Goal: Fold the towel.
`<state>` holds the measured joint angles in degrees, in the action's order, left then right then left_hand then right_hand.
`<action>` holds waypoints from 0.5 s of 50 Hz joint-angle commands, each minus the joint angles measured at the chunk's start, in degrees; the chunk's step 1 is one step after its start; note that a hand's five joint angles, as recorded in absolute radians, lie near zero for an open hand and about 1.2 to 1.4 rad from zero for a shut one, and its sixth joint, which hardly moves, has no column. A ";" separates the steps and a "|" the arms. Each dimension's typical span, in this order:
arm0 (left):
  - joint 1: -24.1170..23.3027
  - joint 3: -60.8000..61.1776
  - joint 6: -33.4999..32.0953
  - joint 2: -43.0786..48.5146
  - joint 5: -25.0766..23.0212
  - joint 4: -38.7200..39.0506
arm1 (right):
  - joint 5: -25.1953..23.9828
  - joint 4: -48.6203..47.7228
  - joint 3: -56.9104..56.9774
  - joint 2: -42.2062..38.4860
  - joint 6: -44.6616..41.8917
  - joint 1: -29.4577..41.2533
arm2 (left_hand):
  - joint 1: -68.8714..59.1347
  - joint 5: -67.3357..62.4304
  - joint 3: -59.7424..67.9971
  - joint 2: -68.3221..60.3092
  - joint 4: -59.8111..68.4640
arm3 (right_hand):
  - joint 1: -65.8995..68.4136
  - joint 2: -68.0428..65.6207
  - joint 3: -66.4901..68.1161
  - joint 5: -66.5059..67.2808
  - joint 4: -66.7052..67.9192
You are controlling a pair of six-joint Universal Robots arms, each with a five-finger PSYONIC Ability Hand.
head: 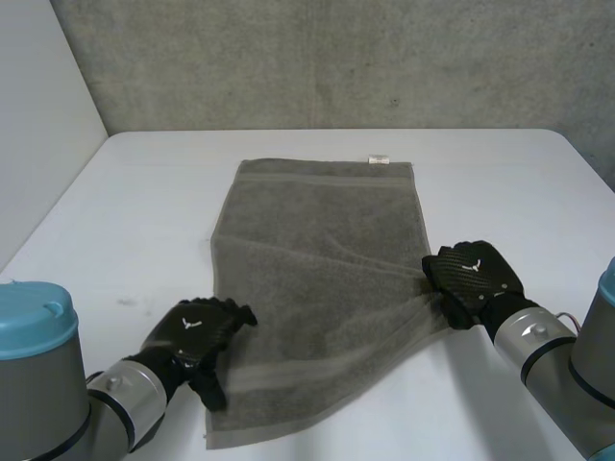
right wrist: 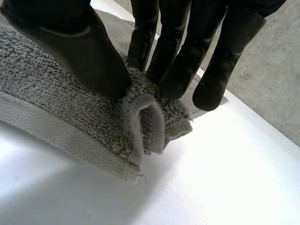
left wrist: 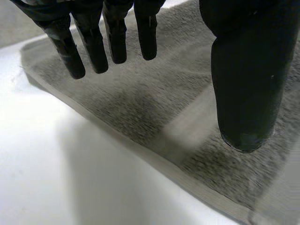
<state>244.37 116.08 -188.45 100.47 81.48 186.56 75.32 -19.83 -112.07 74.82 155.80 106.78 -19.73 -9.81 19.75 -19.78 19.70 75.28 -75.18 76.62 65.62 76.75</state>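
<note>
Grey-brown terry cloth, the towel [head: 322,250], lies spread in one layer on the white table [head: 144,211], in the middle between the two arms. Its long axis runs from the robot's side away toward the concrete wall [head: 336,58], and it leans a little, so that the near end sits more to the left than the far end. The far short edge lies straight and flat, with a small white label [head: 379,159] on it. The near short edge does not lie square: it goes slantwise from the near left corner up to the right hand [head: 471,279], and a woven band [head: 288,373] follows the same slant. Some creases go from this hand across the cloth toward the left long edge. In the right wrist view we see the thumb [right wrist: 79,47] and the fingers [right wrist: 178,65] closed together on a bunched piece of the hem, so this hand is grasping the towel, as far as we can judge at its near right corner; the pinched piece stands slightly above the table. The left hand [head: 197,331] is at the left long edge, near the near left corner. In its wrist view its fingers [left wrist: 93,47] are straight and apart, above the cloth and holding nothing, so it is released. Its thumb [left wrist: 243,84] points down at the towel; we cannot tell if it touches.
</note>
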 commanded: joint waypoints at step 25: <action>-0.91 1.42 -8.42 5.62 -1.85 7.50 | -0.35 -0.21 -1.04 -0.90 -0.67 0.10 | -38.59 -38.51 38.57 -38.55 38.62 | 4.72 -4.82 3.38 4.38 3.25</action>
<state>243.44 117.44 -197.02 106.45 79.62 190.93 74.98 -20.04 -113.06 73.98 155.17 106.88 -39.12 -30.79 43.01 -43.31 44.02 75.29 -75.18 76.62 65.62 76.75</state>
